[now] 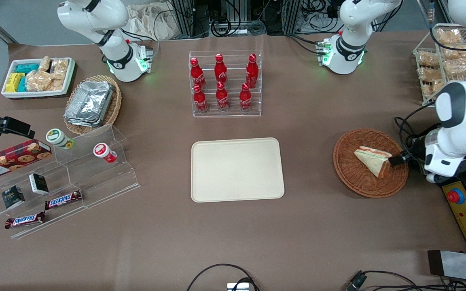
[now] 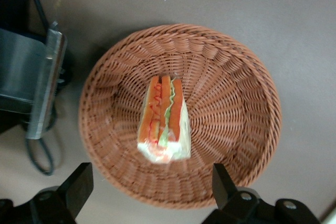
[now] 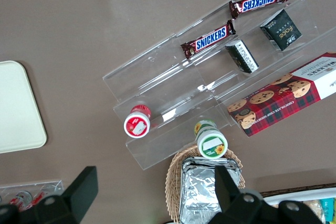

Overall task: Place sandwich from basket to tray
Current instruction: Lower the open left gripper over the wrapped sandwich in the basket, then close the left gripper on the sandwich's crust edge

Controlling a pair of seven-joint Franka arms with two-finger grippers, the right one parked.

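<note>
The sandwich [image 1: 372, 161], a pale wedge with orange-red and green filling, lies in the round reddish-brown wicker basket [image 1: 346, 169] toward the working arm's end of the table. My left gripper [image 1: 399, 159] hovers over the basket's rim beside the sandwich, open and empty. In the left wrist view the sandwich [image 2: 164, 121] lies in the middle of the basket [image 2: 231, 108], and the gripper [image 2: 149, 187] has its fingers wide apart above the rim, clear of the sandwich. The cream-beige tray [image 1: 237, 169] lies bare at the table's middle.
A rack of red cola bottles [image 1: 225, 83] stands farther from the camera than the tray. A yellow control box [image 1: 465, 210] and a wire snack rack [image 1: 447, 52] flank the basket. An acrylic stand [image 1: 63, 173], foil-container basket [image 1: 92, 104] and white snack tray [image 1: 39, 76] lie toward the parked arm's end.
</note>
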